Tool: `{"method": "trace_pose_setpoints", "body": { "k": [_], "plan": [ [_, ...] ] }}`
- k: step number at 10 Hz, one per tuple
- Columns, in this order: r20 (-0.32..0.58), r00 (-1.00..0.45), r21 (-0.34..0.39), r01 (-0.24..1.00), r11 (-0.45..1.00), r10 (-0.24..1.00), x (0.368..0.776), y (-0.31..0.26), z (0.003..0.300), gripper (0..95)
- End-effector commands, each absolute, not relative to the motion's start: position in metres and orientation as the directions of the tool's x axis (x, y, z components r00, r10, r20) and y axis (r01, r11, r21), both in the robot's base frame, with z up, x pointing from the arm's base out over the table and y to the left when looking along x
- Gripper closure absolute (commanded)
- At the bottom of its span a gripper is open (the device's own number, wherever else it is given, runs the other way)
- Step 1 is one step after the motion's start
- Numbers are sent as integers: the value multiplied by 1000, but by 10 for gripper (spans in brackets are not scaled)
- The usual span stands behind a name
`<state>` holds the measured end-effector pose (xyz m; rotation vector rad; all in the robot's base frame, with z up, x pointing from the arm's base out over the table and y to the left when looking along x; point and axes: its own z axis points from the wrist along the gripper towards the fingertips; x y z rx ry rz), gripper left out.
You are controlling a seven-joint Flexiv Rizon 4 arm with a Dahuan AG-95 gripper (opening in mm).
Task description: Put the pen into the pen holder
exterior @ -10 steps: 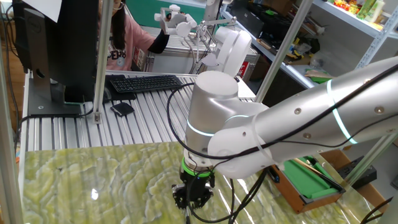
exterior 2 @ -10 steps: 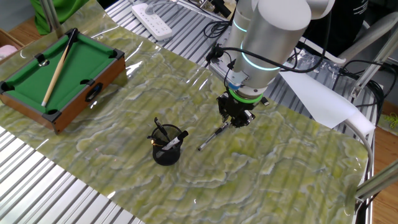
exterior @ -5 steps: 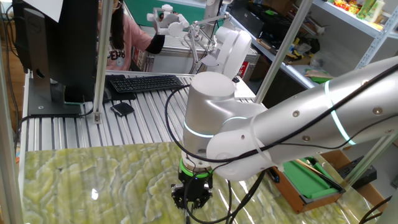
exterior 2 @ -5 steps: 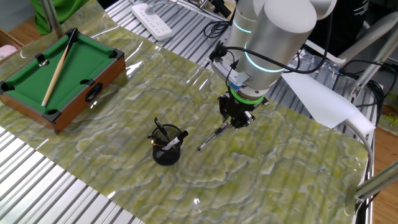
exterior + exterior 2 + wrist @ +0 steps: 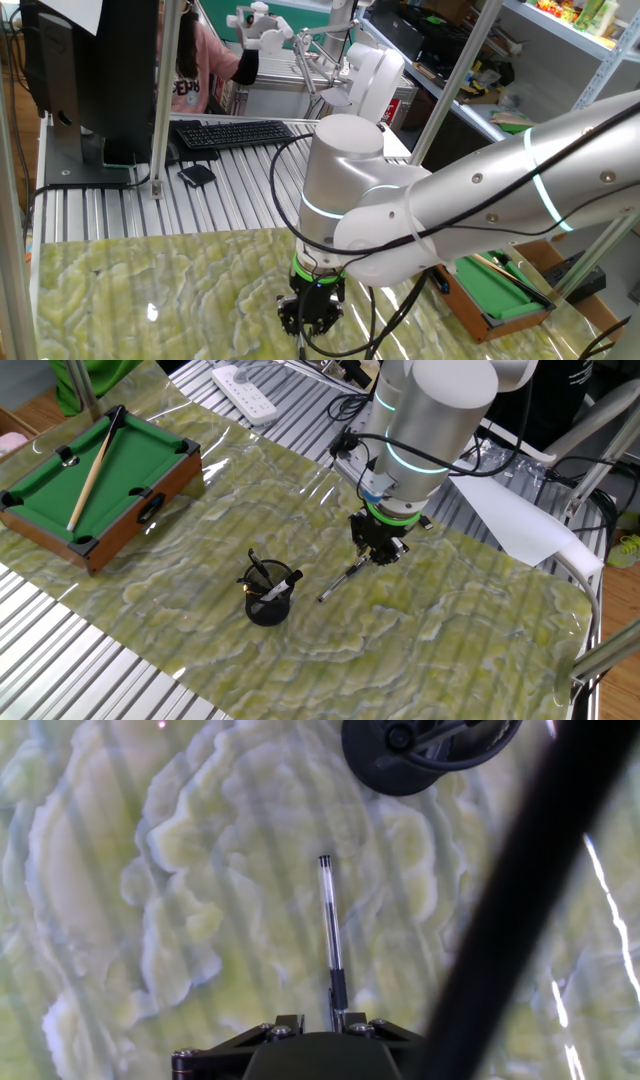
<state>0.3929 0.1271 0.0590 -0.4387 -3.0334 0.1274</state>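
Grasp step: gripper [image 5: 377, 552] pinches the pen [image 5: 340, 580] at its far end, tip on mat. Next: lift, carry to pen holder [image 5: 268, 600] on the left.

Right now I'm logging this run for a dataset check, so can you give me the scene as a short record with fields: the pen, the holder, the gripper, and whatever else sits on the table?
pen: slim dark pen with a lighter tip, held at a slant over the green marbled table cover, one end between the fingers
holder: small black wire-mesh cup, upright, dark pens already in it, apart from the pen
gripper: two-finger gripper pointing down, closed on the pen's end
other: wooden toy pool table with green felt, tan cue lying across it
task state: pen not yet in the holder
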Motion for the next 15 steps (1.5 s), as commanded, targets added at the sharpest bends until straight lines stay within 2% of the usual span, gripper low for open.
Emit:
{"method": "trace_pose_setpoints", "body": {
  "k": [1, 12, 13, 14, 15],
  "plan": [
    [64, -954, -79, 288, 954, 293, 393, 127, 59, 760],
    [62, -954, -91, 288, 953, 294, 391, 123, 62, 760],
    [64, -957, -89, 278, 956, 284, 388, 117, 65, 570],
    [65, -960, -87, 267, 960, 273, 383, 112, 66, 570],
    [63, -961, -82, 264, 961, 270, 373, 106, 65, 760]
  ]
}}
